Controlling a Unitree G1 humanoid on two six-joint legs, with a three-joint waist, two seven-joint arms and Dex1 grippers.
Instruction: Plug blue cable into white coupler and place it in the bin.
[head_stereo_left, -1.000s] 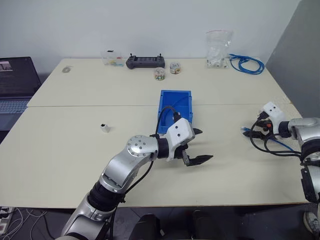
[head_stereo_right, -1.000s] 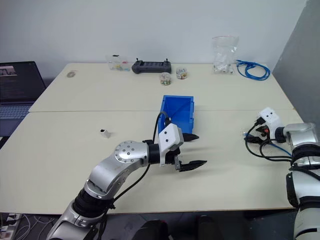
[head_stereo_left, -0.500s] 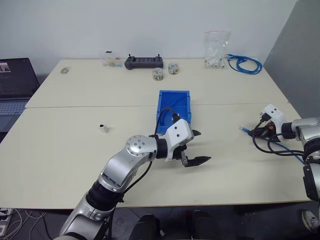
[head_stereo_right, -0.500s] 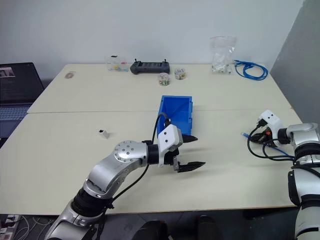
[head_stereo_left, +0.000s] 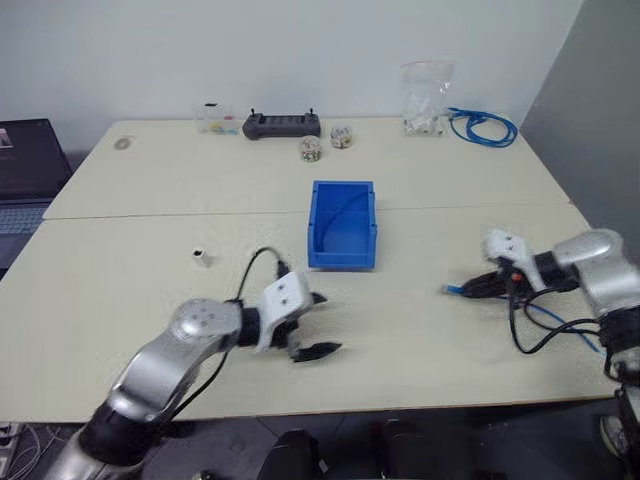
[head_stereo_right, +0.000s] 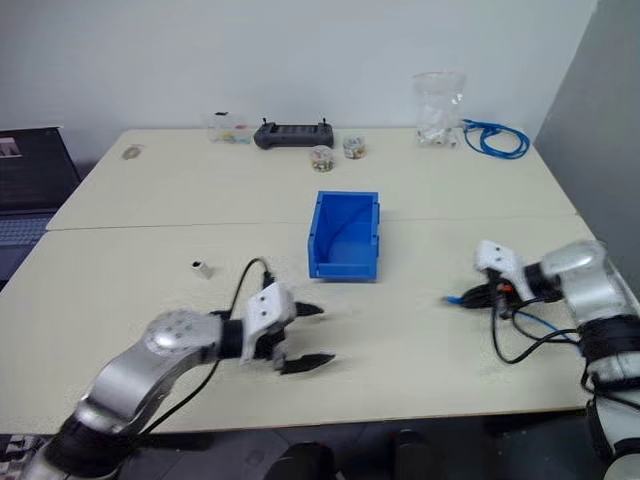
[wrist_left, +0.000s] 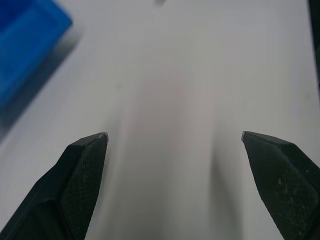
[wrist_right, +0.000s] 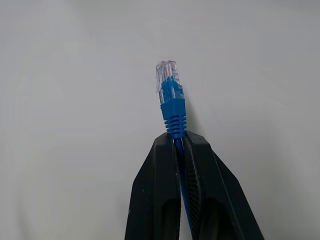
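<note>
Grip first: the right gripper (wrist_right: 176, 142) has its two black fingers pressed together on the blue cable (wrist_right: 171, 100), a thin bright blue network cable with a ribbed blue boot and a clear plastic plug that sticks out past the fingertips. In the head views that plug end (head_stereo_left: 452, 290) hangs just above the pale beige table (head_stereo_left: 420, 340), right of the bin, while the rest of the strand trails back under the right wrist among the arm's black leads.

The left gripper (head_stereo_left: 318, 324) is spread wide and holds nothing; its fingers (wrist_left: 82, 170) frame only bare tabletop (a corner of the blue bin shows at the edge of that wrist view). It hovers low over the near part of the table, in front of and left of the bin.

The bin (head_stereo_left: 343, 262), a bright blue open-top plastic box, sits near the table's middle. The white coupler (head_stereo_left: 201, 257), a tiny whitish block with a dark opening, lies alone on the table well to the left of the bin, apart from both grippers.

Along the far edge stand a black handheld controller (head_stereo_left: 281, 124), two small round jars (head_stereo_left: 325, 142), a small clear box (head_stereo_left: 211, 118), a clear plastic bag of white pieces (head_stereo_left: 425, 98) and a coiled bundle of blue cable (head_stereo_left: 485, 127). An open laptop (head_stereo_left: 28, 170) sits at the far left. No writing or brand mark is legible on anything.
</note>
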